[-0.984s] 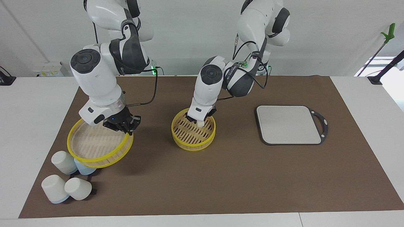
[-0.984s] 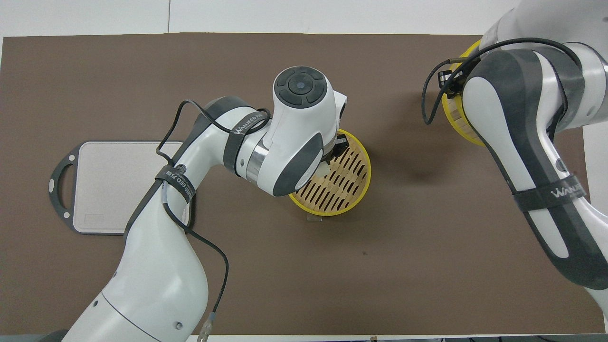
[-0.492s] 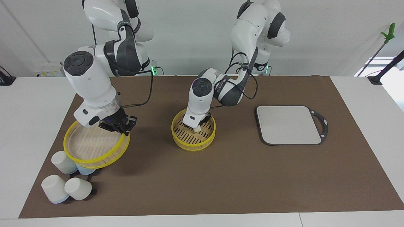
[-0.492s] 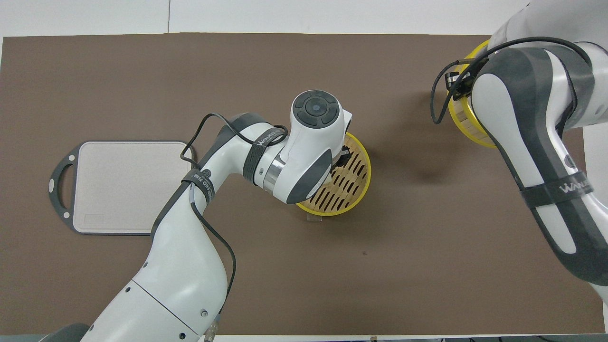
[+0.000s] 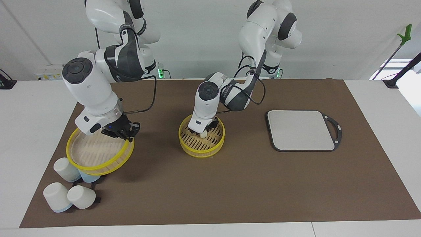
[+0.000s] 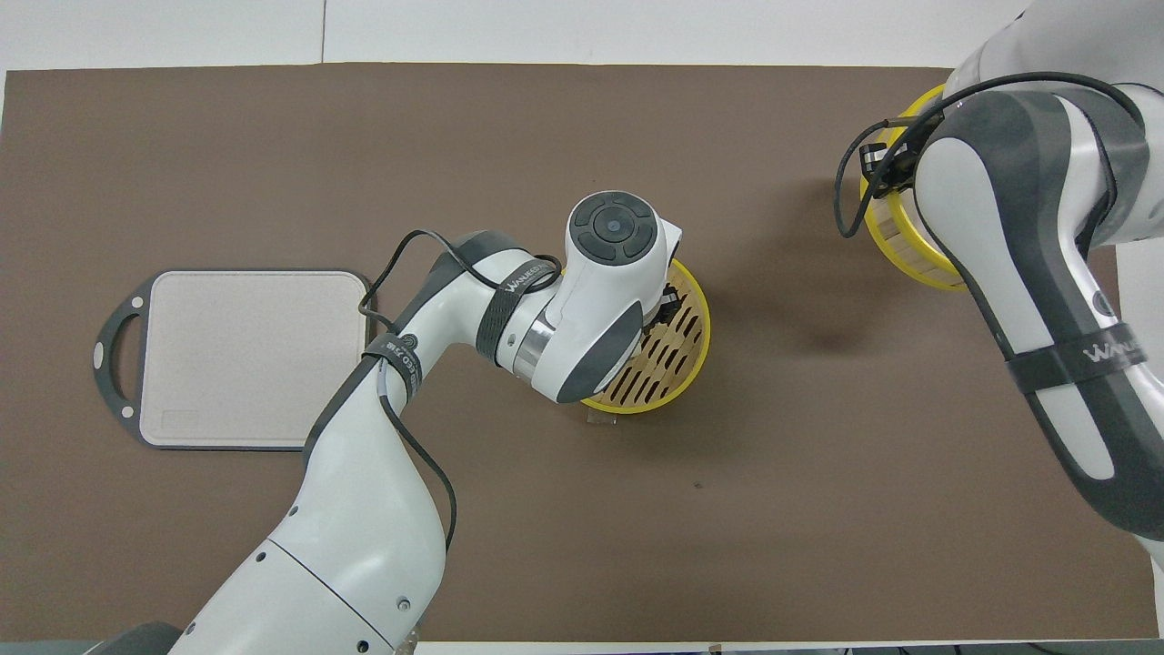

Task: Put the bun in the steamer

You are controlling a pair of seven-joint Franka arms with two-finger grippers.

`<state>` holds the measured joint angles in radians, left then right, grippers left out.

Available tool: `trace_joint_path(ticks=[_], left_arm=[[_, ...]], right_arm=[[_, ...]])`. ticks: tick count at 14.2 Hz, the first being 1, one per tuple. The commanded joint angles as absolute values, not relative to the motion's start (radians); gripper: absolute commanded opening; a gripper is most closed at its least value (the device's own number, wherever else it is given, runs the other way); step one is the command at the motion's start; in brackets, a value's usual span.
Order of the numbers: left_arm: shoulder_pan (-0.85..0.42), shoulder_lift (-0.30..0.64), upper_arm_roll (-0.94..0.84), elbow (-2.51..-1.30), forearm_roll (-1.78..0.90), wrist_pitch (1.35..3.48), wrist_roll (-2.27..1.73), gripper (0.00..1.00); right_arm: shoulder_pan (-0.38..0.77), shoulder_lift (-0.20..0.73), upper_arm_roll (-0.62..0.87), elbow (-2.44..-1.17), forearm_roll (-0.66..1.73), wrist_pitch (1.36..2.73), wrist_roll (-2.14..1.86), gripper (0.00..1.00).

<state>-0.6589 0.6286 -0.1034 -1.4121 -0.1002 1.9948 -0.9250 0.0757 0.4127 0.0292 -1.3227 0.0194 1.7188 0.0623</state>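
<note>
Now, bun: a small cream-white lump (image 5: 203, 134) lying on the slats inside the steamer, on the part nearer to me, right under my left pincer.
Left pincer: (image 5: 204, 129) lowered into the steamer, its tips at the bun; I cannot tell whether the fingers grip the bun or have let it go. From overhead my own wrist hides the bun.
Steamer: a round bamboo basket with yellow rims (image 5: 201, 151), (image 6: 697, 350), standing on the brown mat at the middle of the surface.
Right pincer: (image 5: 122, 134) clenched on the yellow rim of the steamer lid, toward my right arm's end of the surface.
Lid: (image 5: 98, 154), (image 6: 896, 241) held tilted, its free edge hanging over the cups.
Cups: white, upturned (image 5: 70, 187), clustered at the mat's corner, farther from me than the lid.
Board: grey, with a dark handle (image 5: 301, 130), (image 6: 236, 355), lying flat toward my left arm's end, well apart from the steamer.
Mat: brown (image 5: 250, 184), covering most of the surface.
</note>
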Motion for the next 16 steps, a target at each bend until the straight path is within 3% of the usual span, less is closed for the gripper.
trace_joint_path(ticks=[1, 4, 8, 12, 16], left_arm=[[-0.675, 0.586, -0.084, -1.445, -0.091, 1.991, -0.96, 1.0], [-0.647, 0.568, -0.063, -1.375, -0.089, 1.904, -0.959, 1.0], [-0.557, 0.399, -0.012, -1.413, -0.087, 1.833, -0.957, 1.0], [-0.428, 0.302, -0.011, -1.439, -0.08, 1.752, -0.879, 1.0], [-0.267, 0.213, -0.011, -1.448, -0.08, 1.639, -0.665, 1.0]], right_arm=[[0.064, 0.374, 0.038, -1.373, 0.034, 1.738, 0.038, 0.0], [0.072, 0.373, 0.038, -1.376, 0.034, 1.741, 0.046, 0.0], [0.126, 0.373, 0.038, -1.381, 0.034, 1.769, 0.187, 0.0], [0.334, 0.402, 0.035, -1.358, 0.018, 1.781, 0.519, 0.0], [0.501, 0.563, 0.028, -1.189, 0.014, 1.776, 0.8, 0.0]])
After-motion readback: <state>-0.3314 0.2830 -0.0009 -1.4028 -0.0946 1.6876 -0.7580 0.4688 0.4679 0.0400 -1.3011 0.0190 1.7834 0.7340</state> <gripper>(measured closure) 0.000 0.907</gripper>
